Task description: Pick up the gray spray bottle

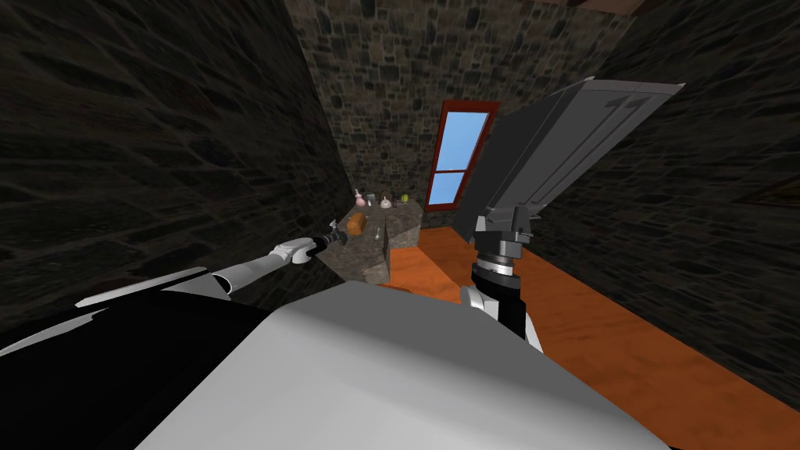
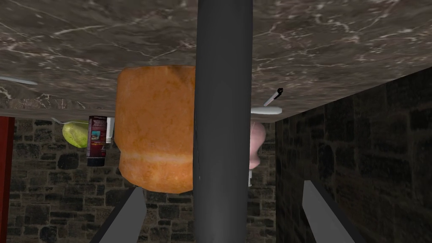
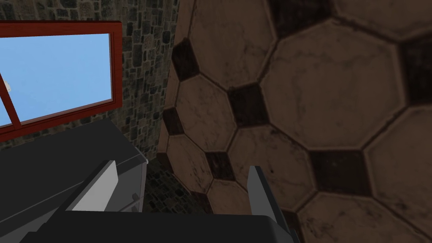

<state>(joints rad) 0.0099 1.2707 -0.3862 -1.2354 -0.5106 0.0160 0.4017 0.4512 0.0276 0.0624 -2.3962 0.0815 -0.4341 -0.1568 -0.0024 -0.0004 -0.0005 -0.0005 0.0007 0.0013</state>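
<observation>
Grey-black and featureless, what I take for the gray spray bottle (image 2: 223,105) rises as a tall column against the marble countertop (image 2: 337,50), right between the fingers of the left gripper (image 2: 221,185). It is so close that no nozzle or trigger can be made out. The fingers are spread wide, one on each side, with a clear gap to both, so nothing is gripped yet. Just behind the bottle sits an orange loaf (image 2: 156,126), and farther back a pink flask (image 2: 258,143). The step in hand looks like the last of the approach before the grasp. The next move calls for closing squarely on the body — without nudging it into the loaf — then lifting straight up. The right gripper (image 3: 182,165) is raised on my right, fingers apart and empty.
</observation>
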